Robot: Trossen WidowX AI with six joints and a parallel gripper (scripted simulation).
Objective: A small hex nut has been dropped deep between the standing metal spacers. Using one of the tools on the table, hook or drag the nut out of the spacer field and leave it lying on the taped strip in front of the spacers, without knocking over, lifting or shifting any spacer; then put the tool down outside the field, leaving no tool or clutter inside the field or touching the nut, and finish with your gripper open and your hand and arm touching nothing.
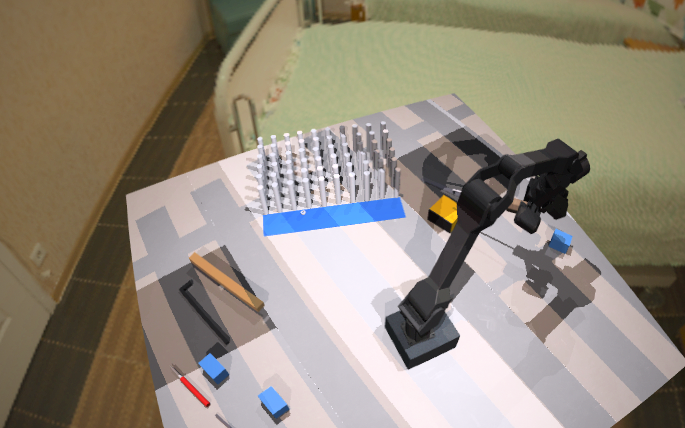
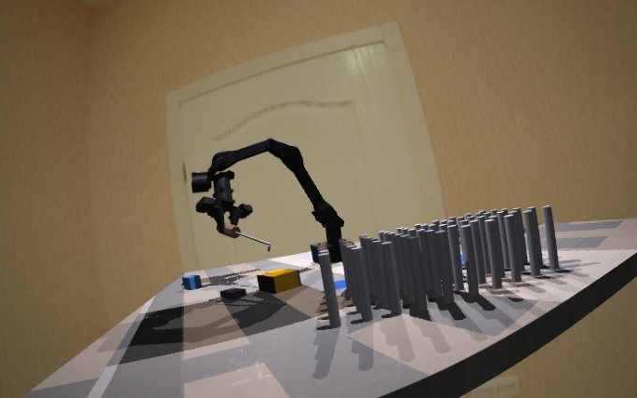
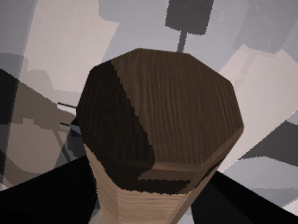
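Note:
My gripper [image 1: 524,211] [image 2: 227,224] is shut on the wooden handle [image 1: 515,205] [image 2: 232,231] [image 3: 160,156] of a thin wire hook tool [image 2: 255,240]. It holds the tool in the air to the right of the spacer field, above the table's right side. The wire points toward the spacers with its hooked tip hanging free. The standing grey spacers [image 1: 323,164] [image 2: 439,257] are all upright. The small hex nut [image 1: 302,212] lies on the blue taped strip [image 1: 355,213] in front of them, toward its left part. The handle fills the wrist view.
A yellow block [image 1: 443,211] [image 2: 278,279] sits right of the strip, with a small dark block [image 2: 232,292] near it. A blue cube [image 1: 560,240] [image 2: 192,282] lies under the gripper's side. At front left lie a wooden slat [image 1: 225,280], a black hex key [image 1: 201,313], a red screwdriver [image 1: 193,389] and two blue cubes [image 1: 213,367] [image 1: 273,401].

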